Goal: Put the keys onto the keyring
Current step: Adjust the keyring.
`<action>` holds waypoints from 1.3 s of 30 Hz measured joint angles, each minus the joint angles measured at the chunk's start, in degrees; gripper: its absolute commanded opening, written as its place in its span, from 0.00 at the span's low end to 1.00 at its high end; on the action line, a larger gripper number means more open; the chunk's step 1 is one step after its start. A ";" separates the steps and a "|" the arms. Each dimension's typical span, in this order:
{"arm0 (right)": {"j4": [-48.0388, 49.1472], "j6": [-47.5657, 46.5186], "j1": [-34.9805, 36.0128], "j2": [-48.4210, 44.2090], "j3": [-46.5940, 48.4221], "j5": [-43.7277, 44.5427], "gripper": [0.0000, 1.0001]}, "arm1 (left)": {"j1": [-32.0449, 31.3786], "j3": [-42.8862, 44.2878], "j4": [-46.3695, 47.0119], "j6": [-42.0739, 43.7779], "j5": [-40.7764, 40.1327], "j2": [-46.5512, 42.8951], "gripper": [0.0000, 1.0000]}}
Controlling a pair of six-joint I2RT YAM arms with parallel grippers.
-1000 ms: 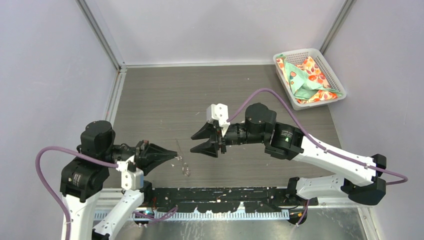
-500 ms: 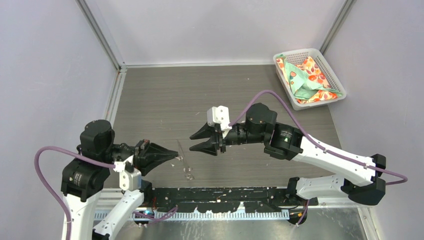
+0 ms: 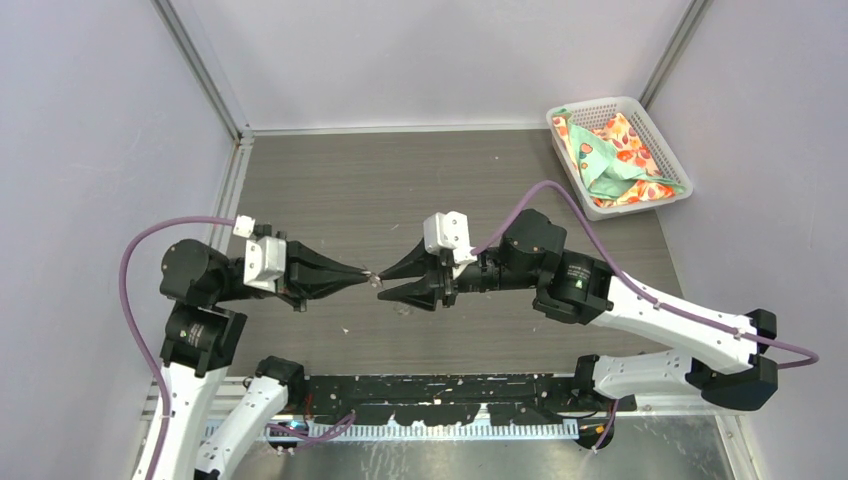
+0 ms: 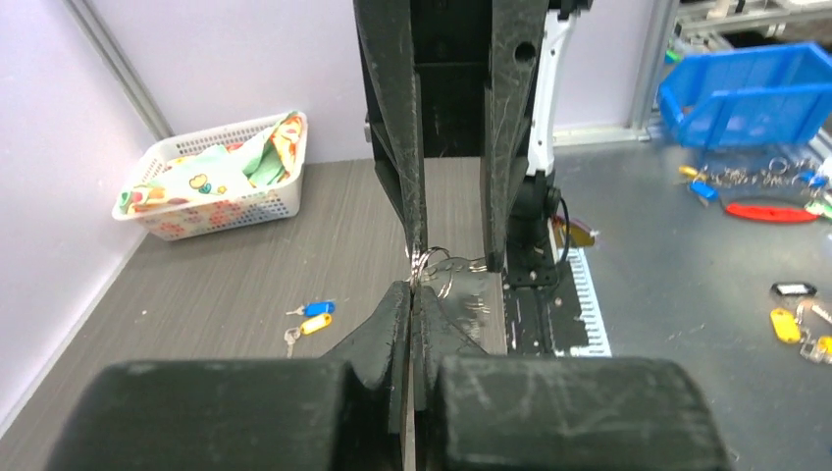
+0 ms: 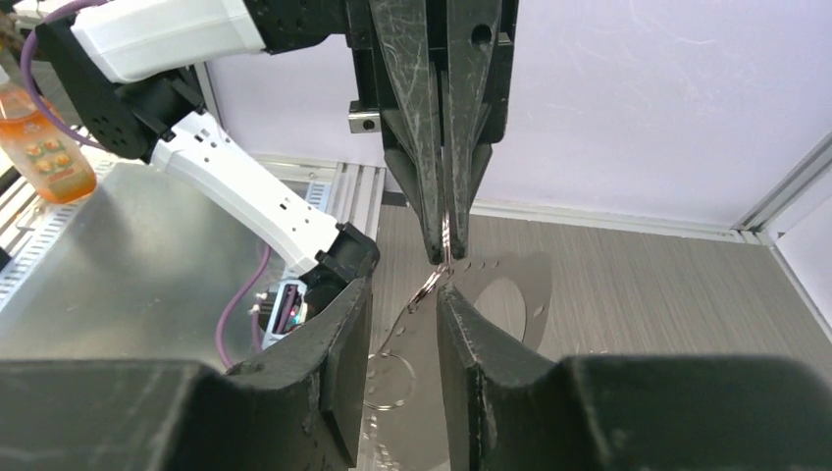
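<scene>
Left tool was clamped on the keyring, pointing right. My right tool, jaws narrow, faced it tip to tip.

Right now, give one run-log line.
left gripper: shut on keyring, mid-air | right gripper: jaws apart, facing it | keys: on table

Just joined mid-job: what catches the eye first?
The two grippers meet tip to tip above mid-table: the left gripper is shut on the keyring, and the open right gripper is poised at it. The keys, blue-headed and yellow-headed, lie loose on the table. A white basket of patterned cloth sits in the far right corner.
</scene>
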 measured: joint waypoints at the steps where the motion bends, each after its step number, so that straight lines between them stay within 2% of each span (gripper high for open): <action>1: 0.31 0.17 -0.02 -0.20 0.00 0.37 0.34 | 0.00 0.00 1.95 -2.54 -0.37 0.04 0.00; 6: 1.05 0.87 0.02 -0.52 0.00 2.47 0.33 | 0.00 -0.39 7.98 -10.01 -0.17 -0.04 0.00; 15: -1.38 3.67 0.22 -0.28 3.23 4.76 0.39 | 0.00 -1.95 11.28 -14.60 1.51 -0.04 0.00; 23: -5.79 5.33 -0.02 1.99 10.03 1.68 0.29 | 0.00 -2.51 12.68 -16.52 2.47 -0.02 0.00; 33: -9.44 6.32 -0.59 4.72 11.02 -0.11 0.21 | 0.00 -2.49 13.35 -17.92 3.69 0.09 0.00; 39: -9.27 6.88 -0.66 4.87 11.19 -0.61 0.11 | 0.00 -2.49 13.40 -17.97 4.96 0.46 0.00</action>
